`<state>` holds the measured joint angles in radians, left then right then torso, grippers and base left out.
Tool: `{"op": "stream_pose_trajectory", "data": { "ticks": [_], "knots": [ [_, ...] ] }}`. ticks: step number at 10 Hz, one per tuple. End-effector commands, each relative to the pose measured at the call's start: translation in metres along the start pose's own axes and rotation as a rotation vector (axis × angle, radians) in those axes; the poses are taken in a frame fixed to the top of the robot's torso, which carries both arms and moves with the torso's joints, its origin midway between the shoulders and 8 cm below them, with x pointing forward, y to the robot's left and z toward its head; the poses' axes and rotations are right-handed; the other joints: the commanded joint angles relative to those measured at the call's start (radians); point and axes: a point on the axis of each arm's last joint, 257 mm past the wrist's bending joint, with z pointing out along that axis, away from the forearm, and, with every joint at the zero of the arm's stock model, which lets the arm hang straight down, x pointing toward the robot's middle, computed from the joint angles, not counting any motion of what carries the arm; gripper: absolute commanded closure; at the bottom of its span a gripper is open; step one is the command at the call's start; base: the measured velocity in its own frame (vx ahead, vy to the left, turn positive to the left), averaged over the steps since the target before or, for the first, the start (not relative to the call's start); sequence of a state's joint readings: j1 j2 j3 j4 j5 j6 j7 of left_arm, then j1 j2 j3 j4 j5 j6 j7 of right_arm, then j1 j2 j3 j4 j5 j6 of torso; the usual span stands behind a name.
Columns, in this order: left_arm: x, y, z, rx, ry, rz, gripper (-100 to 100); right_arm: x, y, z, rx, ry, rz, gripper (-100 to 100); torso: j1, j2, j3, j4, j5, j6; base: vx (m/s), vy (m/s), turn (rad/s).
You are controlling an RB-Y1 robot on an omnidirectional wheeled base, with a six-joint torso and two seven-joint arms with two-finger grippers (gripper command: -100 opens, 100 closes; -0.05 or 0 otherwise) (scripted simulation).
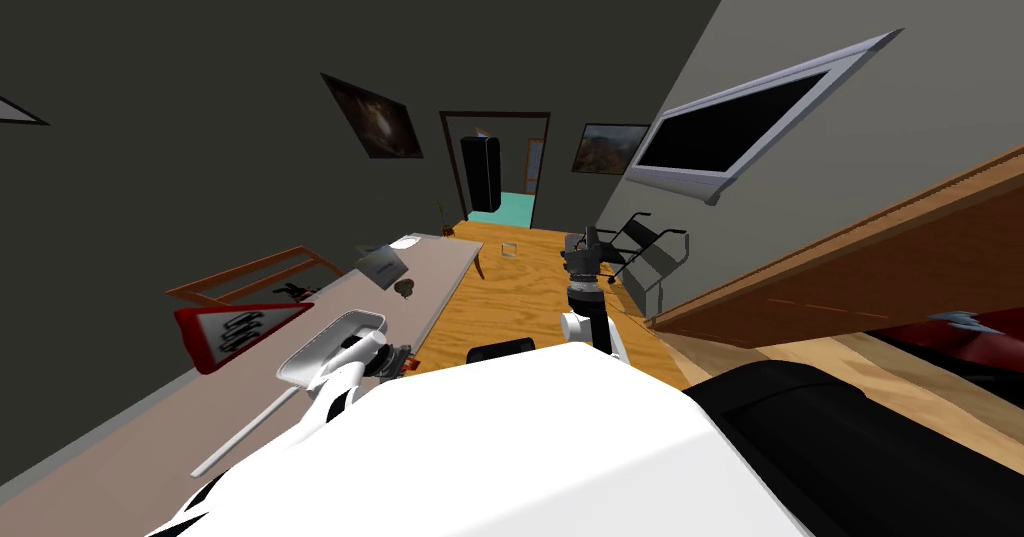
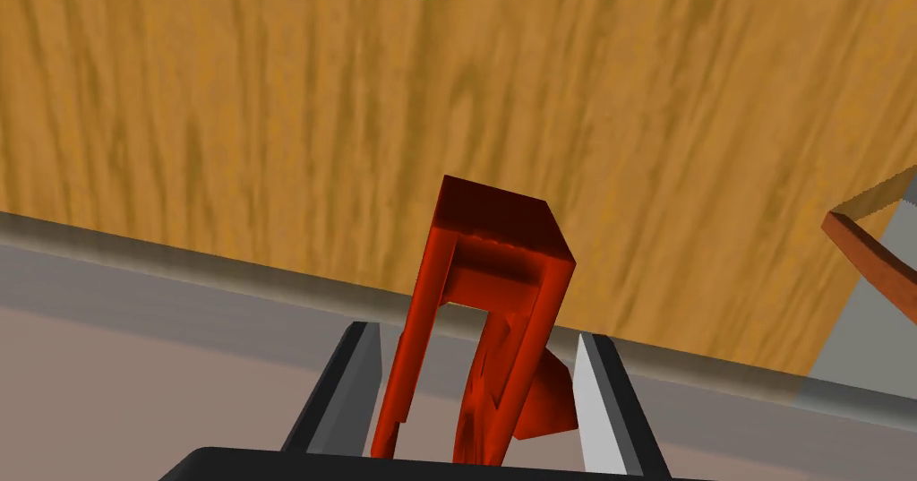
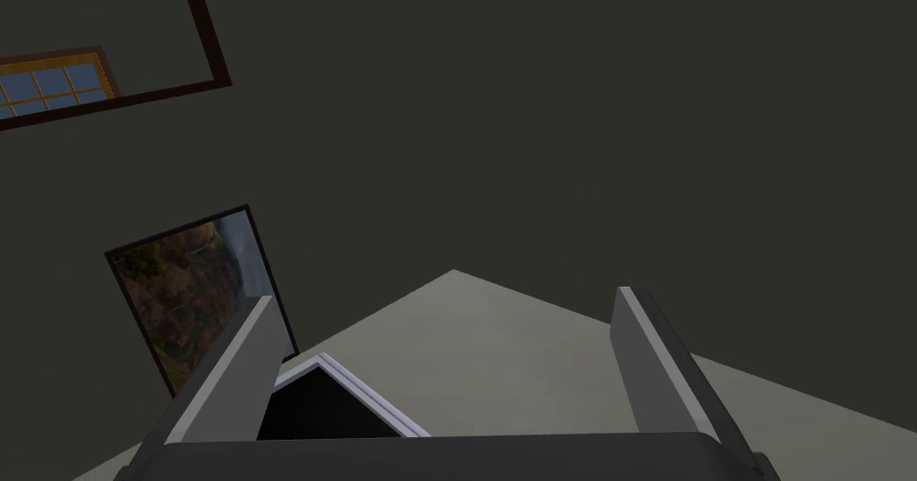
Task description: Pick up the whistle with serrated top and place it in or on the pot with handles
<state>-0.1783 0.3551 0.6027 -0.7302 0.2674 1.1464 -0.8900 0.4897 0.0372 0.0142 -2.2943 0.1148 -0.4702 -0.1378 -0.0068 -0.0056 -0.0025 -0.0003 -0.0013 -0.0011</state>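
A red whistle [image 2: 488,305] with a fine toothed edge across its top stands between the fingers of my left gripper [image 2: 470,332], which press its sides; it shows as a red speck [image 1: 411,363] at my left gripper [image 1: 396,360], over the near edge of the long beige table [image 1: 150,431]. Beside that hand lies a light grey pan-like vessel [image 1: 335,341] with a long straight handle. Farther along the table sits a small dark round vessel [image 1: 404,287]; I cannot tell which of these is the pot. My right gripper [image 3: 443,301] is raised over the floor [image 1: 590,246], open and holding nothing.
A red-bordered triangular sign [image 1: 235,331] and a grey box [image 1: 383,264] lie on the table. A wooden frame [image 1: 255,276] stands behind it. A black object [image 1: 500,349] lies on the wooden floor; a chair [image 1: 650,246] and a wooden cabinet [image 1: 880,261] stand to the right.
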Motion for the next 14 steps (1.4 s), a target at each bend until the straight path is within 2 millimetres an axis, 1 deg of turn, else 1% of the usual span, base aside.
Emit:
{"op": "stream_pose_trajectory", "data": {
  "ticks": [1,4,9,12,13,14],
  "knots": [
    [0.005,-0.001,-0.005,0.002,0.035,0.013,100,0.000,0.000,0.000,0.000,0.000,0.000,0,0.000,0.000,0.000,0.000,0.000,0.000,0.050,-0.088,0.052],
    [0.014,0.000,-0.013,0.008,0.101,0.027,100,0.000,0.000,0.000,0.000,0.000,0.000,0,0.006,-0.003,-0.001,0.000,0.001,-0.001,0.091,-0.043,0.071],
    [0.024,-0.001,-0.031,0.036,0.194,0.055,100,0.000,0.000,0.000,0.000,0.000,0.000,0,0.010,-0.004,-0.002,0.000,0.002,-0.001,0.096,-0.010,0.056],
    [0.021,-0.005,-0.045,0.056,0.216,0.082,100,0.000,0.000,0.000,0.000,0.000,0.000,0,0.010,-0.002,-0.001,0.000,0.002,-0.002,0.054,-0.008,0.022],
    [0.018,-0.007,-0.050,0.062,0.216,0.091,100,0.000,0.000,0.000,0.000,0.000,0.000,0,0.010,-0.001,-0.001,0.000,0.002,-0.002,0.029,-0.006,0.002],
    [0.010,-0.012,-0.060,0.073,0.203,0.111,100,0.000,0.000,0.000,0.000,0.000,0.000,0,0.010,0.000,0.000,0.000,0.002,-0.002,0.004,-0.006,-0.008]
  ]
}}
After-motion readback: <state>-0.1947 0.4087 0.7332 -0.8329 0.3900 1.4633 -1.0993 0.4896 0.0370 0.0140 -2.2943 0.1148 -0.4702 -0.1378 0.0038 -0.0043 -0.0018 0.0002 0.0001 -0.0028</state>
